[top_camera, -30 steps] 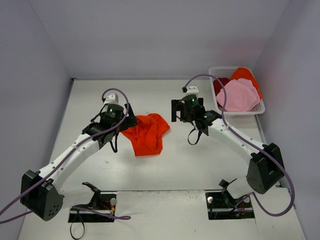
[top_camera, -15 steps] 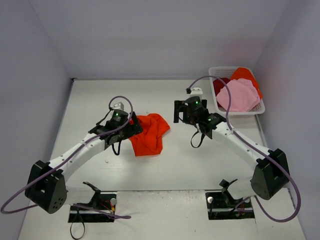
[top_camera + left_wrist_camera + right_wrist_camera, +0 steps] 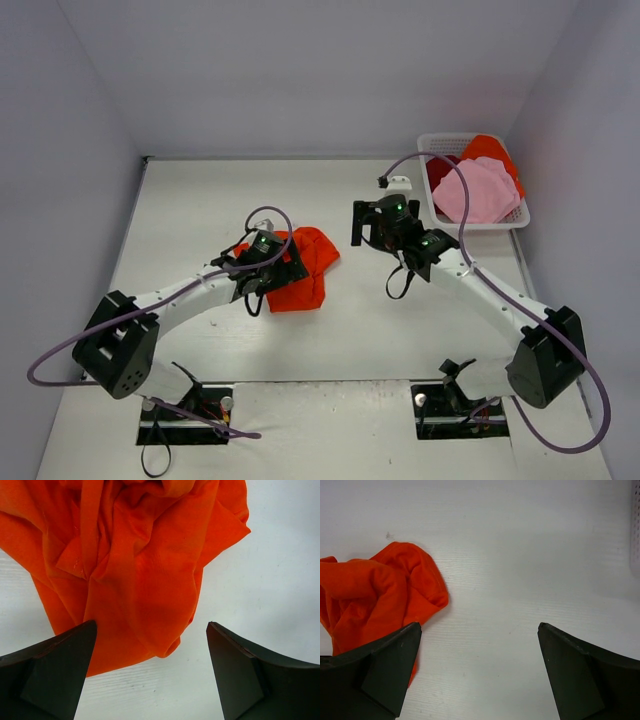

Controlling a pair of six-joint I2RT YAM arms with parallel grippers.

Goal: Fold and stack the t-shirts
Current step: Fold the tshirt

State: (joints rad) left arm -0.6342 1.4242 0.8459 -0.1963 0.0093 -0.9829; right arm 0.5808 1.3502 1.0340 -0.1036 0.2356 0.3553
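White tabletop (image 3: pixel 200 200) fills the scene, with a crumpled orange shirt (image 3: pixel 312 270) at centre and a basket (image 3: pixel 440 137) of more shirts (image 3: pixel 480 190) at upper right. The left gripper (image 3: pixel 151 625) hangs over the orange shirt's lower edge, jaws wide apart, holding nothing. The right gripper (image 3: pixel 479 625), equally wide and empty, hovers over bare table at its right. Folding has not begun; this looks like the reach to spread it. Next, each gripper must drop, pinch an edge and pull flat.

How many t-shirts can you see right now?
4. An orange-red shirt lies crumpled on the table; a pink shirt, a dark red shirt and an orange shirt sit in the basket. More may hide underneath.
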